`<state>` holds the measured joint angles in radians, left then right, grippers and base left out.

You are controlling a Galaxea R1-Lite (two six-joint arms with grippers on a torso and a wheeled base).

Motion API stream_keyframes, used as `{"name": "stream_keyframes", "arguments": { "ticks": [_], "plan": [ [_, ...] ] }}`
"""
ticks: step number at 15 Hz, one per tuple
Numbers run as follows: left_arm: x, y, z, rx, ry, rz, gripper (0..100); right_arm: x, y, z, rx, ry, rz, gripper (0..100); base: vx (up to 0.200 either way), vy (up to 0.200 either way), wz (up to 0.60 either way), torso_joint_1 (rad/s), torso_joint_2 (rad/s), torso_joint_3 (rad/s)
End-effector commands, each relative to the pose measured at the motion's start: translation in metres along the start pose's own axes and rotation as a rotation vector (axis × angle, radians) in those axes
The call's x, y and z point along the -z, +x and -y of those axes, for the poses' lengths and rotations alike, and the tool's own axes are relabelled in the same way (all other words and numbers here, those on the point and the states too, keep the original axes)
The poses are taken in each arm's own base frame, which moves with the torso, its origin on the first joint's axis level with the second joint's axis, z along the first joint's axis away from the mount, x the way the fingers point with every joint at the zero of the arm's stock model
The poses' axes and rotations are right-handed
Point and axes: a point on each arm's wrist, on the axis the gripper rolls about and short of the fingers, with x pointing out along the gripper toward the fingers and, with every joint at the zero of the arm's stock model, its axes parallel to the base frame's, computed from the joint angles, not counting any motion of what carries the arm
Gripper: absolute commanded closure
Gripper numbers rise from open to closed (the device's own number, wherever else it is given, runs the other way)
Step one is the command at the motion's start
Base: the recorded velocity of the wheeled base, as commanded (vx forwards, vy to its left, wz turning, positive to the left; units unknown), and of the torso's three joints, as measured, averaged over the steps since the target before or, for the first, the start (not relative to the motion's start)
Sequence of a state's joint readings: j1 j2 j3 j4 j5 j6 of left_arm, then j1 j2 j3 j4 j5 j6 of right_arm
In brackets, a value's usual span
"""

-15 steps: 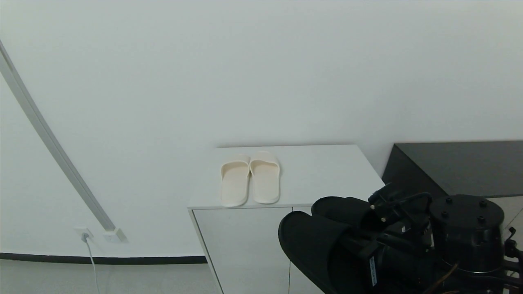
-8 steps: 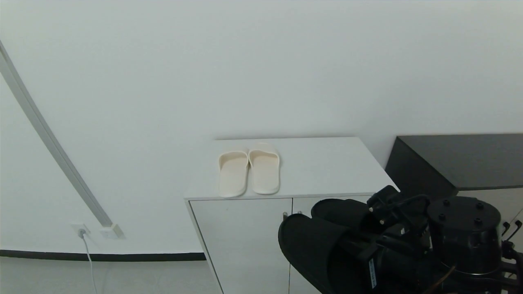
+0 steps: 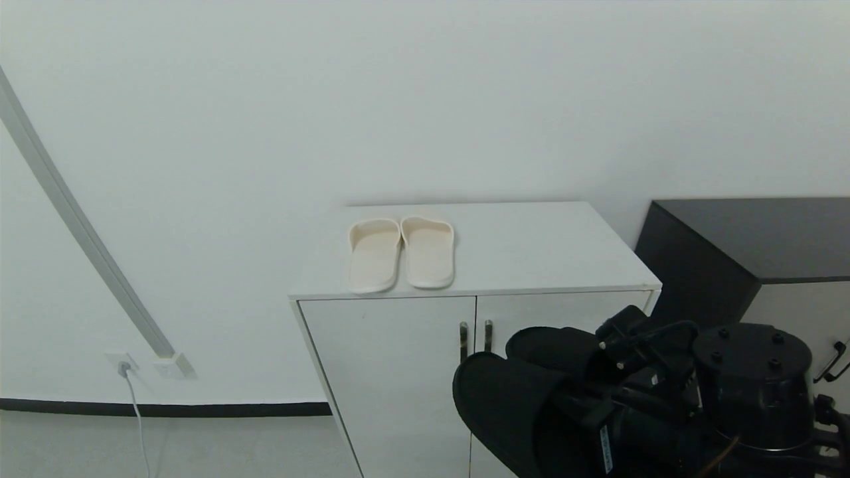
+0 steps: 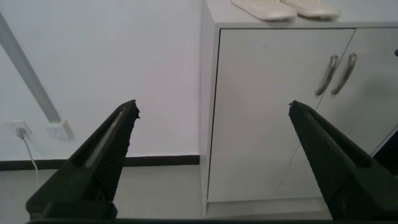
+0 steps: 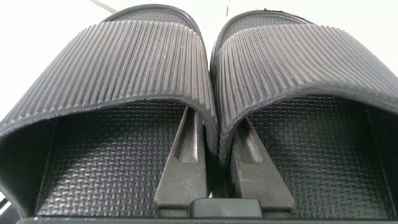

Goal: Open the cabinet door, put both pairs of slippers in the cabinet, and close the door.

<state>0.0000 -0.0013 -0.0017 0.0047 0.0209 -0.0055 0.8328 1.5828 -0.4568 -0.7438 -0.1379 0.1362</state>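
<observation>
A pair of cream slippers (image 3: pixel 401 253) lies side by side on top of the white cabinet (image 3: pixel 544 245), near its left front edge. Both cabinet doors are shut, with two vertical handles (image 3: pixel 475 340) at the middle seam. My right gripper (image 5: pixel 217 168) is shut on the pair of black slippers (image 3: pixel 524 392), its fingers (image 5: pixel 183 171) inside them pinching their inner walls together, in front of the right door. My left gripper (image 4: pixel 212 109) is open and holds nothing; it faces the cabinet (image 4: pixel 261 124), its handles (image 4: pixel 336 73) and the cream slippers (image 4: pixel 286 7) from a distance.
A dark-topped cabinet (image 3: pixel 750 239) stands to the right of the white one, with a gap between them. On the wall to the left are a slanted grey conduit (image 3: pixel 73 212) and a socket with a cable (image 3: pixel 123 366). Open floor lies left of the cabinet.
The head camera has moved: the cabinet now sits higher in the picture and its doors and handles have come into sight. The black slippers stay held in my right gripper.
</observation>
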Motion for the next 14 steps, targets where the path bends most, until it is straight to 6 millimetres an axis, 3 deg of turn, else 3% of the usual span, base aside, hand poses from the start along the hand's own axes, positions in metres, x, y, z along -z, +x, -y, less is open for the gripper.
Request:
{"name": "stream_keyframes", "arguments": {
  "ticks": [1,14],
  "plan": [
    [0.0,0.0001,0.0,-0.001,-0.001,-0.001,0,0.0011,0.0006,0.0,0.001,-0.001,-0.006,100,0.0,0.0,0.0,-0.222,0.56,0.32],
    [0.0,0.0001,0.0,-0.001,0.002,-0.001,0,0.0048,-0.0002,-0.0031,-0.01,-0.019,-0.019,100,0.0,0.0,0.0,-0.193,0.51,0.322]
  ]
}}
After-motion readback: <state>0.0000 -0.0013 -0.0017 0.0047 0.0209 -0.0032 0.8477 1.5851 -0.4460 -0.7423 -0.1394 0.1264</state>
